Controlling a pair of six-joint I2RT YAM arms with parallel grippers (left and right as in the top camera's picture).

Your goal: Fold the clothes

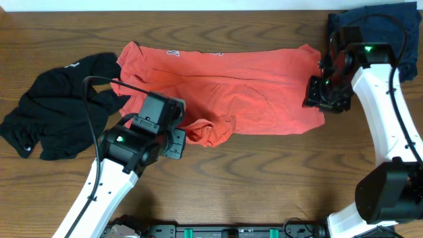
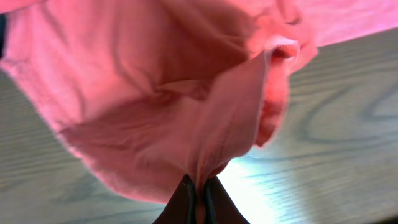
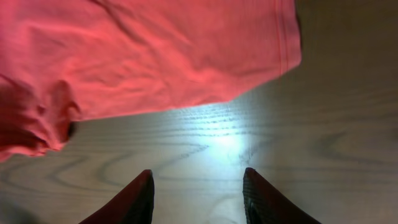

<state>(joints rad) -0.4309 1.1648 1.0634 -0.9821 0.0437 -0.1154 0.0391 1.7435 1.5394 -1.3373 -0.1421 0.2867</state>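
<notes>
The coral-red T-shirt (image 1: pixel 231 86) lies spread across the middle of the table, lettering near its far edge. My left gripper (image 1: pixel 177 142) sits at its bunched front-left corner; in the left wrist view the left gripper (image 2: pixel 199 193) is shut on a fold of the red T-shirt (image 2: pixel 161 81), cloth pinched between the fingers. My right gripper (image 1: pixel 322 98) hangs at the shirt's right edge. The right wrist view shows the right gripper (image 3: pixel 198 186) open over bare wood, the red T-shirt (image 3: pixel 143 50) ahead of it, untouched. A black garment (image 1: pixel 56 106) lies crumpled at the left.
A dark blue cloth (image 1: pixel 373 26) lies at the back right corner behind the right arm. The wooden table (image 1: pixel 264 178) runs bare along the front. The arm bases stand at the near edge.
</notes>
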